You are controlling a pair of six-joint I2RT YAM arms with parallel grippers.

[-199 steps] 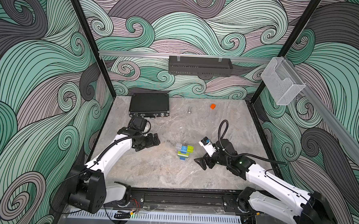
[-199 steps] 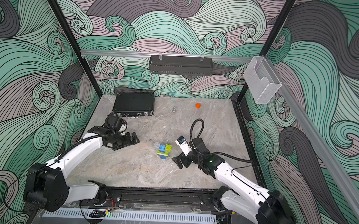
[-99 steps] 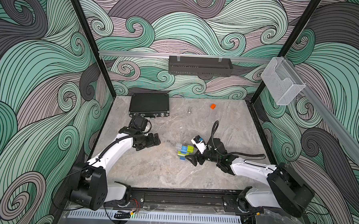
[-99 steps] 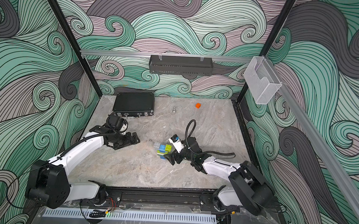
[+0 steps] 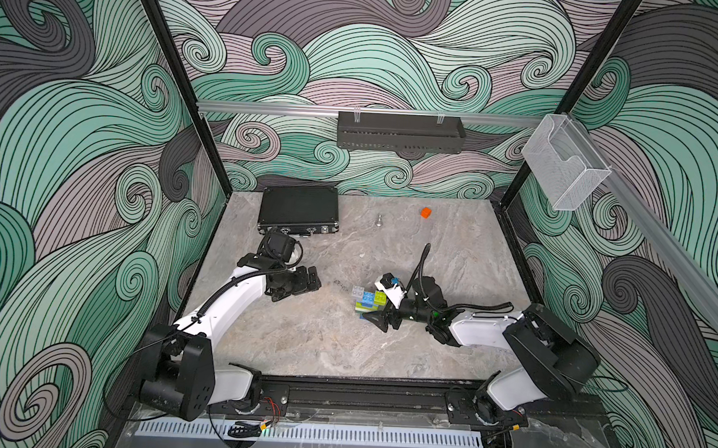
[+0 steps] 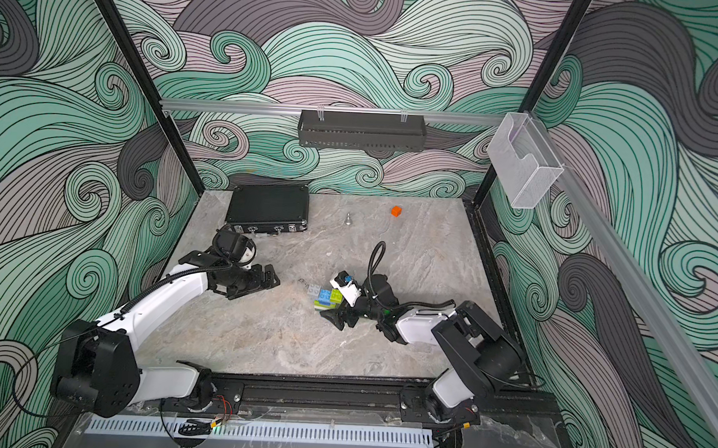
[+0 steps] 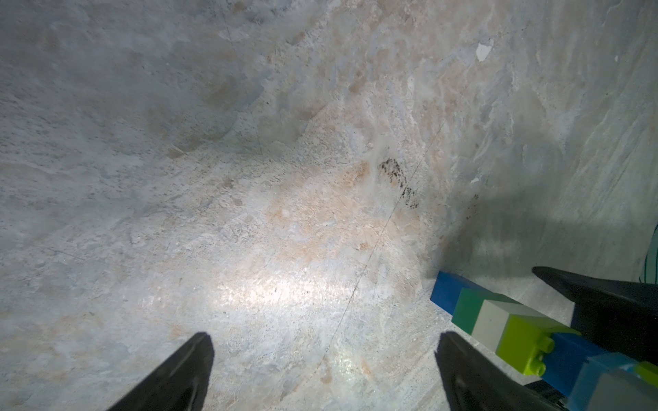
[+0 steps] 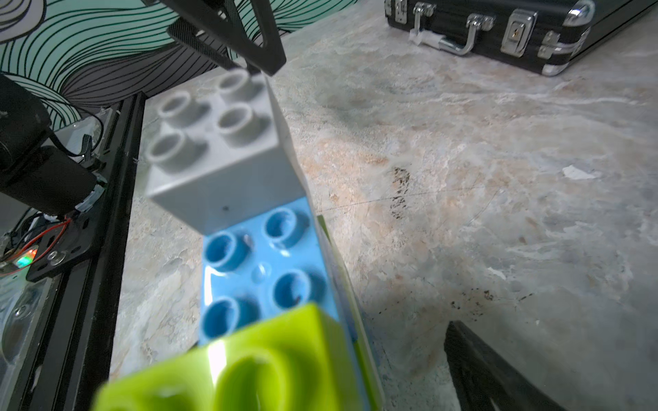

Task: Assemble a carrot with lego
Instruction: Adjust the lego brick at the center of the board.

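**Edges, room.** The marble-patterned table (image 5: 323,344) is closed in by wave-patterned walls (image 5: 80,179) at frame left, right and rear. A black front rail (image 5: 362,395) closes it along the lower edge. A broad band of bare surface is seen across the lower middle of both top views. A narrower stretch is seen between the two grippers.

**Task object.** The carrot (image 5: 368,301) of joined plastic bricks stands upright on the table just right of frame centre, well apart from every wall. A dark blue tip is noted, then dark green, white and lime bands. A grey, light-blue and lime crosspiece is noted on top.

**Tools.**
- The right gripper (image 8: 361,195) is spread wide about the crosspiece. One fingertip is hidden by the bricks and the other stands apart from the bricks. Nothing is clamped, and contact cannot be told.
- The left gripper (image 7: 324,352) is spread wide and empty, low over bare table left of centre. The carrot's tip is near one of its fingers.

**Surroundings.**
- A black hard case with metal latches (image 5: 297,208) lies at the table's rear left, near the left gripper's wrist.
- A small silver metal piece (image 5: 378,220) and a small orange cube (image 5: 425,212) sit along the rear, well apart from the carrot.
- A black perforated tray (image 5: 399,131) hangs at upper centre and a white wire-mesh bin (image 5: 563,171) at upper right, both above the table.
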